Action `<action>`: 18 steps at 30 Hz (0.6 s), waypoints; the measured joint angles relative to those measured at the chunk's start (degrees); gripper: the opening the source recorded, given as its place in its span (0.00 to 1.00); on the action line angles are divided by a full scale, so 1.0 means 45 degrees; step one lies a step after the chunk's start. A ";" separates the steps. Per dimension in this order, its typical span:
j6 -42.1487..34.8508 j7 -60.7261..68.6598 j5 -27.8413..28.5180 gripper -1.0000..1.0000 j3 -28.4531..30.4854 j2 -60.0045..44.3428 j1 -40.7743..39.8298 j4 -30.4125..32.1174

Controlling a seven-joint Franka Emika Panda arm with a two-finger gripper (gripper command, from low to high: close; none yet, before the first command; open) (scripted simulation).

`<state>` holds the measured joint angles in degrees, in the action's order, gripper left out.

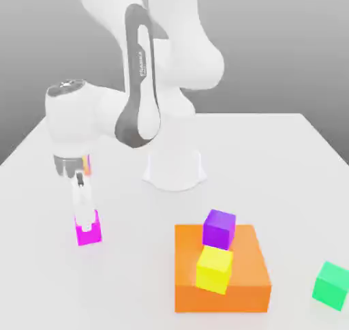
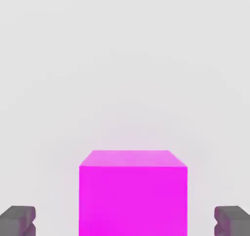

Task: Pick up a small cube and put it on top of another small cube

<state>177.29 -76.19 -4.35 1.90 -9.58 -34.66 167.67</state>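
Arm: the white Panda arm leans out from its base toward the exterior view's left and points its wrist straight down over the table.

Pincer: the pincer hangs low at the magenta cube, fingers vertical. In the hand view both grey fingertips stand well clear of the cube's sides, with bare table showing in each gap, so the jaws are spread and pinch nothing.

Magenta cube: the small bright magenta cube sits flat on the table at about 9 o'clock from the orange block, well apart from it. In the hand view it lies squarely between the two fingers, touching neither.

Orange block: a big, low orange block rests on the table at roughly 5 o'clock from the arm's base.

Purple cube: the purple cube stands on the orange block's top, at its far edge.

Yellow cube: the yellow cube is also on the block, just beside the purple one at its 6 o'clock, close to the near edge.

Green cube: the green cube sits on the table at 3 o'clock from the orange block, near the exterior view's right edge.
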 joint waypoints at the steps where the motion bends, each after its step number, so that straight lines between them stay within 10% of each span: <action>1: 0.0390 0.0028 -0.0027 0.50 -0.0225 -0.0469 -0.0226 -0.0076; 2: 0.0586 0.0039 -0.0036 0.00 -0.0353 -0.0707 -0.0359 -0.0115; 18: -0.2675 -0.0732 0.1102 0.00 0.0010 0.3001 0.0095 0.0315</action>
<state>165.26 -79.49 0.61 1.94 3.92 -34.23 169.09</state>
